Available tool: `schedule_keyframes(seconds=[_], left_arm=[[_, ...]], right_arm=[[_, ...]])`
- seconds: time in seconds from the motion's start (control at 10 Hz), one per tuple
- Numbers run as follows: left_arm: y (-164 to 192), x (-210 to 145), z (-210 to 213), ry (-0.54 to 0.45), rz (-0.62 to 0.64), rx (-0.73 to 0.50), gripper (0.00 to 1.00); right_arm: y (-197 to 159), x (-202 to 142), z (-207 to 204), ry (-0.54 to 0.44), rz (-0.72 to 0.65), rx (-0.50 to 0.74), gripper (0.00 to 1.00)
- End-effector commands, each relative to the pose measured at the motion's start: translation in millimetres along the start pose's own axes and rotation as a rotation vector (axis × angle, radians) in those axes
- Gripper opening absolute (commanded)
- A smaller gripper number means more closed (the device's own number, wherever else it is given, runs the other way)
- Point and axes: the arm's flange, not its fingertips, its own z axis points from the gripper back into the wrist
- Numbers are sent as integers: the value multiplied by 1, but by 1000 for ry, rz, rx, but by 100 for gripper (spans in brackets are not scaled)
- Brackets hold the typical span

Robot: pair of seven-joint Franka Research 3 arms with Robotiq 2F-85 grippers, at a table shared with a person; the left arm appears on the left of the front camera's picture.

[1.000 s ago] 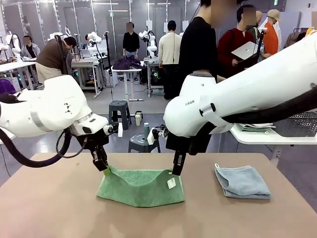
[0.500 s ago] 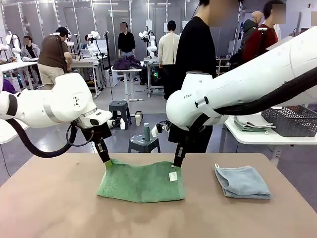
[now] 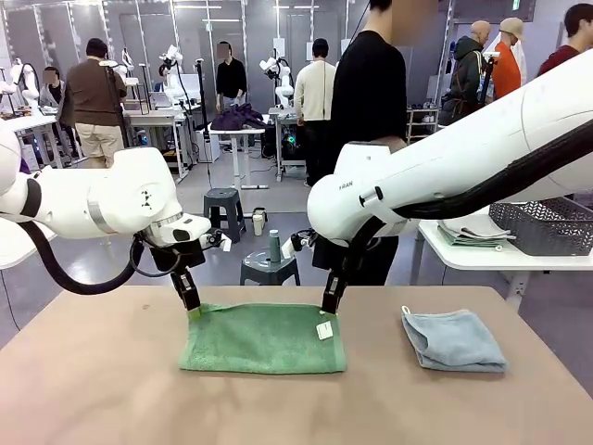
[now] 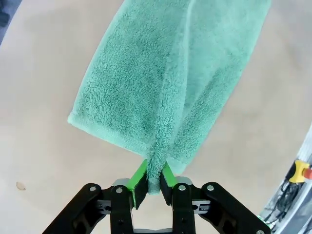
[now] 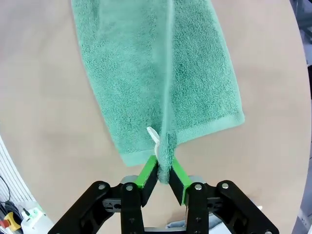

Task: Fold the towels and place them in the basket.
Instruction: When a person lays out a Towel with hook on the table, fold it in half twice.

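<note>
The mint green towel [image 3: 264, 338] lay near the middle of the tan counter [image 3: 93, 399], doubled over into a long band with its fold along the far side. Both far corners were lifted a little off the surface. The left tool [image 3: 193, 311] was clamped on the far-left corner and the right tool [image 3: 326, 311] on the far-right corner, each arm coming down at a slant from its own side.

In the left wrist view, the left tool [image 4: 151, 181] had its green pads [image 4: 139, 178] pressed together on a bunched edge of the towel [image 4: 161, 87], and the cloth spread away from them over the bare counter. In the right wrist view, the right tool [image 5: 164, 171] pinched its corner the same way – jaws closed on the terry edge – with the small white tag [image 5: 153, 136] curling out just beside the pads [image 5: 147, 175]. From the front, that tag [image 3: 324, 330] hung at the towel's right end.

The grey-blue towel [image 3: 454, 340] lay already folded on the counter, well apart to the right of the green one and touched by neither tool. The basket [image 3: 547, 225] – dark grey, lattice-sided – stood on a white side table [image 3: 463, 255] beyond the counter's right end, beside what looked like a stack of folded cloths. A person in a black top [image 3: 371, 93] stood across the counter.
</note>
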Motion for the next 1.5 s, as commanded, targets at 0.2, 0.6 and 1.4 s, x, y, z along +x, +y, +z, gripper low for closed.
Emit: schedule_keyframes(seconds=[0.2,0.6,1.4], left_arm=[[1,-1,0,-1,3,2,12],[0,0,0,-9,-10,-6,12],[38,7,-23,-42,-21,29,16]], right_arm=[[-1,0,0,1,-3,-4,16],[-8,2,7,-42,-23,-7,16],[-47,9,-34,-56,31,-23,16]])
